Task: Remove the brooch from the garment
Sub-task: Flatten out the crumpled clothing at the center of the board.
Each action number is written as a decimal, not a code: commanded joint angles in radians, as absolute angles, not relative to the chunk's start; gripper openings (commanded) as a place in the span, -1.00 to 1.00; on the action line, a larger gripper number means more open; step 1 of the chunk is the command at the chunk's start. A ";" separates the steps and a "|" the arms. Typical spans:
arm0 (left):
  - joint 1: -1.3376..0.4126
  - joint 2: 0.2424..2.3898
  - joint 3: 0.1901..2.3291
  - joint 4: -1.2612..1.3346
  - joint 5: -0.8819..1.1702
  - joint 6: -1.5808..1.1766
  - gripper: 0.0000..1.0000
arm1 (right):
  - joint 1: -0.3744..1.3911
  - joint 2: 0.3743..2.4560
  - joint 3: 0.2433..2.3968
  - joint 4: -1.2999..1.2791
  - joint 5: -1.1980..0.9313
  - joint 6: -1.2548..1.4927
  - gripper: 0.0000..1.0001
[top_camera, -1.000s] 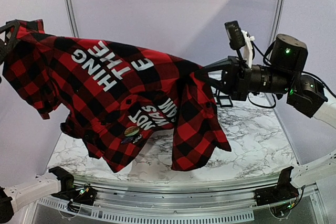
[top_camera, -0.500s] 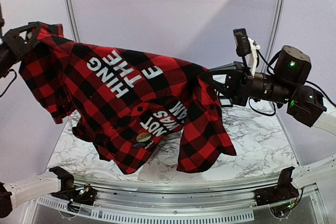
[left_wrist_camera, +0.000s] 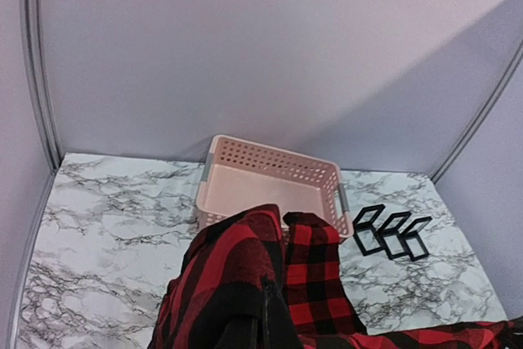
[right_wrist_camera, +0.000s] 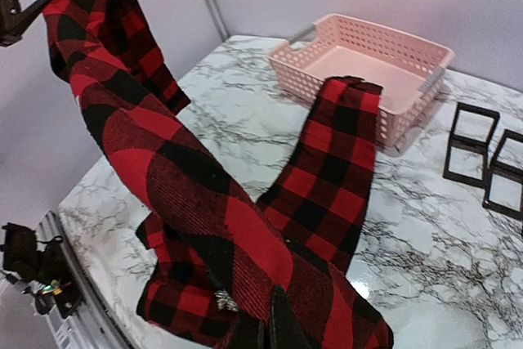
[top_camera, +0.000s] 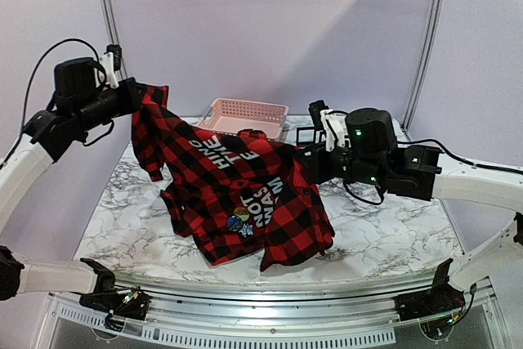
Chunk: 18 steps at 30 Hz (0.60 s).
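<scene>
The garment (top_camera: 237, 185), a red-and-black plaid shirt with white lettering, hangs stretched between my two grippers, and its lower folds touch the marble table. A round brooch (top_camera: 239, 218) is pinned near its lower front edge, with small blue bits beside it. My left gripper (top_camera: 135, 97) is shut on the shirt's upper corner, high at the left; its wrist view shows the fingers (left_wrist_camera: 263, 326) buried in plaid cloth (left_wrist_camera: 245, 275). My right gripper (top_camera: 306, 161) is shut on the other edge, seen in its wrist view (right_wrist_camera: 270, 328). A small silvery bit (right_wrist_camera: 221, 300) shows on the cloth there.
A pink perforated basket (top_camera: 245, 112) stands at the back of the table and also shows in the left wrist view (left_wrist_camera: 270, 181) and the right wrist view (right_wrist_camera: 368, 63). Black open frames (left_wrist_camera: 392, 234) stand to its right, also in the right wrist view (right_wrist_camera: 482, 153). The white marble tabletop (top_camera: 384, 226) lies beneath.
Both grippers have carried the shirt down and farther from the camera. The left gripper moved right into view. The shirt now sags onto the table, and the basket has come into sight.
</scene>
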State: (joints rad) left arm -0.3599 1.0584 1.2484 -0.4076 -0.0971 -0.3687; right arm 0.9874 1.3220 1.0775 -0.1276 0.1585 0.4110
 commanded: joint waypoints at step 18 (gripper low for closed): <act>-0.347 1.276 1.187 -0.365 -0.221 -0.344 0.99 | 0.802 1.375 0.890 -0.053 0.039 0.659 0.66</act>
State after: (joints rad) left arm -0.3561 1.3537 1.2263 -0.3241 -0.1818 -0.3397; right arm 0.8551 1.4734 0.9623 -0.1268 0.1516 0.6147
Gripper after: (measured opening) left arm 0.948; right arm 0.770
